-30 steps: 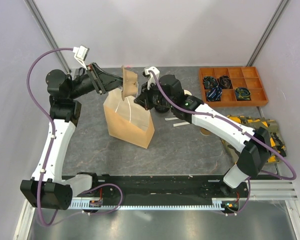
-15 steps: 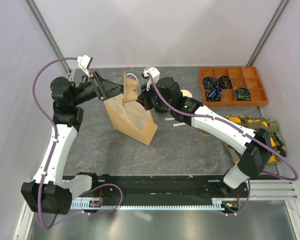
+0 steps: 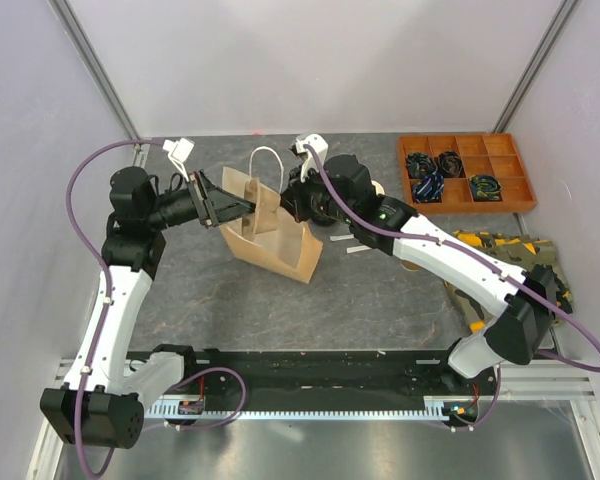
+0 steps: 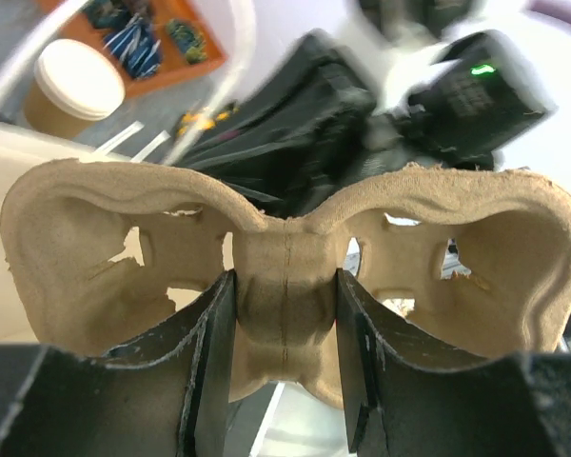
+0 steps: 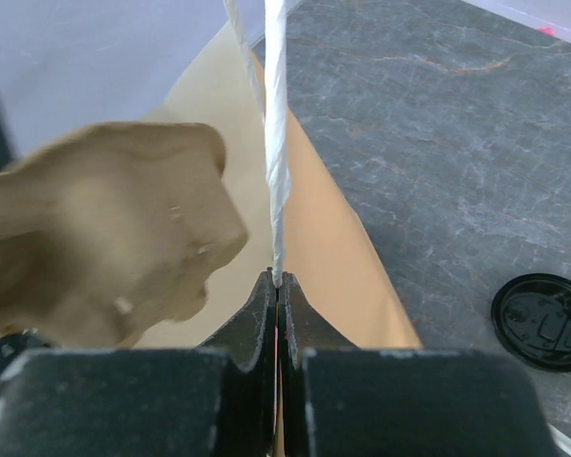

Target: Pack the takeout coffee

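Note:
My left gripper (image 4: 285, 278) is shut on the middle rib of the brown pulp cup carrier (image 4: 285, 228), with a finger pressed on each side. In the top view the carrier (image 3: 261, 201) hangs at the mouth of the tan paper bag (image 3: 275, 245). My right gripper (image 5: 278, 278) is shut on the bag's white handle (image 5: 276, 143), and in the top view it (image 3: 288, 200) sits at the bag's right rim. One kraft cup (image 4: 71, 88) stands on the table to the right of the bag. A black lid (image 5: 542, 321) lies flat on the table to the right.
An orange compartment tray (image 3: 467, 170) with small dark items stands at the back right. A yellow and green bundle (image 3: 525, 262) lies at the right edge. Two white strips (image 3: 352, 245) lie under the right arm. Grey walls close the back and sides.
The left arm has brought the carrier down, from above the bag to its mouth. The bag has tilted and slid slightly right. Both grips are unchanged.

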